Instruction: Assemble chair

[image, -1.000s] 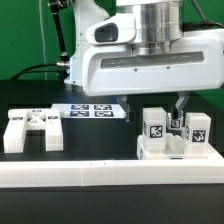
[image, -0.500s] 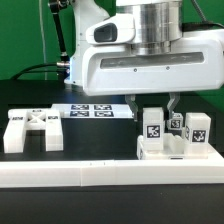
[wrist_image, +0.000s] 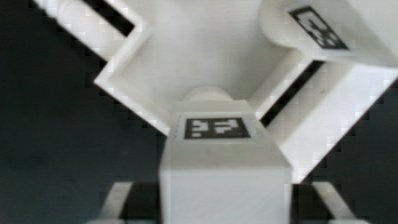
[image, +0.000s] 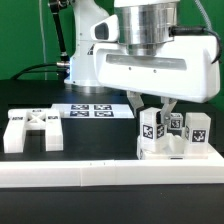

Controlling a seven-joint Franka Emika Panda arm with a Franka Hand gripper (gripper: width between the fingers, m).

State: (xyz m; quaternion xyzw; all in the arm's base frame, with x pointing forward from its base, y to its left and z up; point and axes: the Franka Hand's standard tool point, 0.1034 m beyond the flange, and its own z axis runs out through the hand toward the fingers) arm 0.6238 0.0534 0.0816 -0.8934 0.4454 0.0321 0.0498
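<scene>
At the exterior view's right, gripper [image: 153, 108] tilted, its fingers clamped either side of a tagged upright [image: 151, 128] of the part-built chair [image: 178, 152], marker board [image: 92, 111] just behind, loose white part [image: 30, 131] well apart toward the left, white border frame [image: 100, 178] in front.

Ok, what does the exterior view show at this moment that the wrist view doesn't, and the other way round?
Only the exterior view: the arm, a loose white part at that view's left, the marker board and the long border frame. Only the wrist view: close detail of white panel edges slanting away behind the block. Both: the jaws against both sides of the upright tagged block and, apparently, a neighbouring tagged piece.
</scene>
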